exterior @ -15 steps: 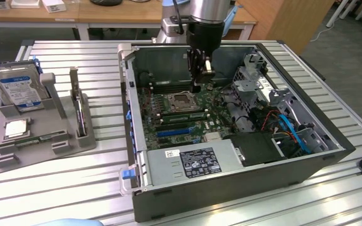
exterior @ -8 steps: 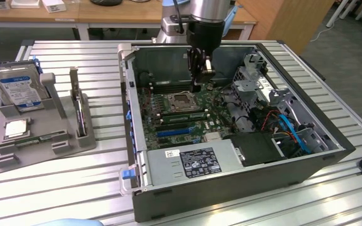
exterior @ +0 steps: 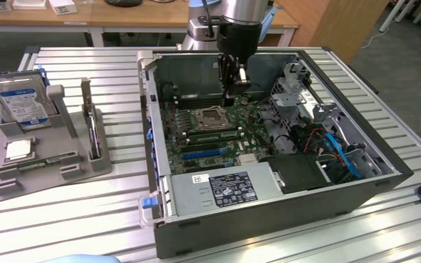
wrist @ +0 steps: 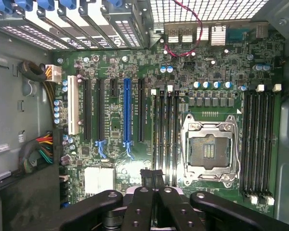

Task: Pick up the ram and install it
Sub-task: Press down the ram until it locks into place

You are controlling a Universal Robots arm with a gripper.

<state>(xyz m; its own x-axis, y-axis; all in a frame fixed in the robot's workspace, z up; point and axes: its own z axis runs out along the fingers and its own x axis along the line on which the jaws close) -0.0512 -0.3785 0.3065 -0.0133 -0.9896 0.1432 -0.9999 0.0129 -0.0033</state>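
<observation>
Gripper (exterior: 232, 99) lowered into the computer case (exterior: 357, 189)

The fingers are squeezed shut above the green board (wrist: 216, 72). Nothing is held.

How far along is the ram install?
Done: one green stick seated in a memory slot. In hand: the shut gripper hangs over the memory slots; it holds nothing. Left: a green stick, likely the ram, lies in the grey holder.

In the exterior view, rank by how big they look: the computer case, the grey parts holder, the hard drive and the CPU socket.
Largest to smallest as they look:
1. computer case
2. grey parts holder
3. hard drive
4. CPU socket
The hard drive stands partly sunk in the holder, so its full size is hidden.
</observation>
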